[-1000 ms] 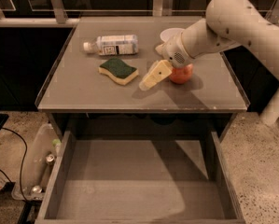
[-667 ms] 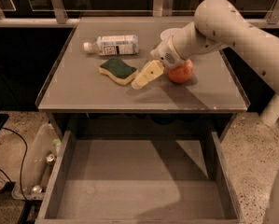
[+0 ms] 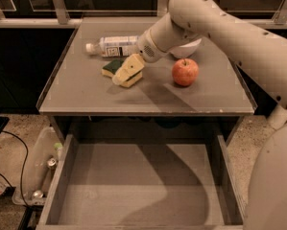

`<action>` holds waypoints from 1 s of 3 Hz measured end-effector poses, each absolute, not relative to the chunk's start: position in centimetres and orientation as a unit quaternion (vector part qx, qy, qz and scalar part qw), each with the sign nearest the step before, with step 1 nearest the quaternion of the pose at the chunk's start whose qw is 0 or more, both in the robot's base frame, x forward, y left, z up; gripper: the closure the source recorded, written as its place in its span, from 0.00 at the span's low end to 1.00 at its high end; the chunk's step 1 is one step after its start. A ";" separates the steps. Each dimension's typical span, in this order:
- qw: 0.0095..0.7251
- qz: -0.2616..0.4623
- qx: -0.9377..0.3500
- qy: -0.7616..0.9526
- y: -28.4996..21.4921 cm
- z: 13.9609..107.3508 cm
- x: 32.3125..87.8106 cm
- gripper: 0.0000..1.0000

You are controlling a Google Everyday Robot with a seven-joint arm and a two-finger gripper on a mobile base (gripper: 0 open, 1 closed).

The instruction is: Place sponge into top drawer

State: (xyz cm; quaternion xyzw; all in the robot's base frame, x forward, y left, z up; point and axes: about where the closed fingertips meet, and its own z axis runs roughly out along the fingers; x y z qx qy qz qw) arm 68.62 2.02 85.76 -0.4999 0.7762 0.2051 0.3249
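Note:
The sponge (image 3: 112, 66), pale yellow with a dark green top, lies flat on the grey cabinet top (image 3: 85, 92), just in front of a bottle. My gripper (image 3: 125, 74) is above the sponge's right half and hides it. The pale fingers (image 3: 132, 66) stand open over the sponge. The sponge's left end still shows and rests on the top. The top drawer (image 3: 138, 186), wide, shallow and grey, is pulled fully out below the cabinet top, and nothing lies in it.
A clear plastic bottle (image 3: 115, 46) lies on its side behind the sponge. A red apple (image 3: 185, 72) stands to the right, with a white bowl (image 3: 185, 48) behind it under my arm. A bin with cans (image 3: 40, 174) sits on the floor at the left.
My gripper has moved left from beside the apple to above the sponge's right half. The sponge, bottle and apple have stayed in place.

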 end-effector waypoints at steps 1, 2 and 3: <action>0.326 0.174 -0.498 0.785 4.0 86.2 68.3 0.00; 0.323 0.171 -0.497 0.787 4.3 85.9 68.2 0.00; 0.340 0.164 -0.495 0.783 2.7 84.6 69.6 0.00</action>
